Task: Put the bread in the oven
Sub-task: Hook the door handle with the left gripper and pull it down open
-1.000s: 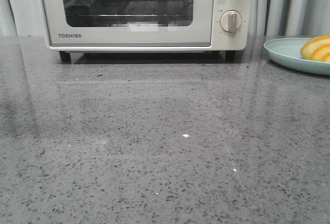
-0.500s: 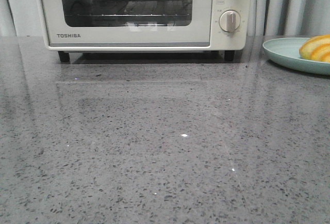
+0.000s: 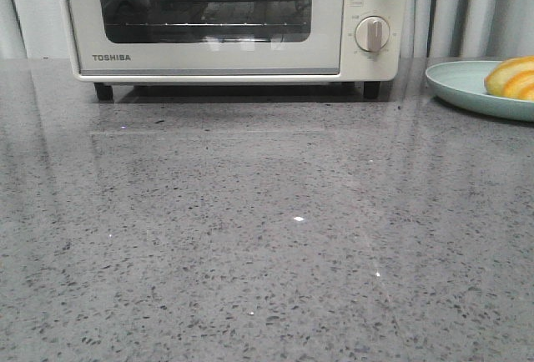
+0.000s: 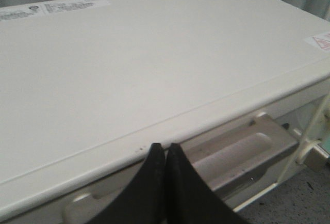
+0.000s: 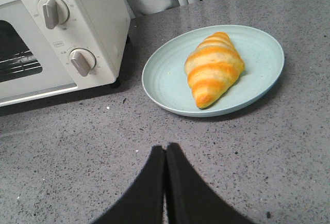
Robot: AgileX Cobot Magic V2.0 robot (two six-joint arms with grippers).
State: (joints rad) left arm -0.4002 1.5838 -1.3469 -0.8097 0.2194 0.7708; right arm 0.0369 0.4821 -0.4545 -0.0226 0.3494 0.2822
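Observation:
The bread (image 5: 214, 69), a golden bun with paler stripes, lies on a pale green plate (image 5: 165, 79) right of the oven (image 5: 93, 7). Only its edge shows in the front view (image 3: 513, 77). The cream TOSHIBA oven (image 3: 209, 57) stands at the back with its glass door up. My left gripper (image 4: 166, 145) is shut and empty, at the front edge of the oven's top (image 4: 129, 53), just above the door handle (image 4: 237, 149). My right gripper (image 5: 165, 147) is shut and empty over the counter, short of the plate. Neither gripper shows in the front view.
Two round knobs (image 3: 372, 34) sit on the oven's right panel. The plate (image 3: 459, 87) is at the far right of the grey speckled counter (image 3: 267, 237). Grey curtains (image 3: 467, 3) hang behind.
The reflections in the oven's window have shifted, and the front view has moved very slightly left. The bread and plate have stayed in place.

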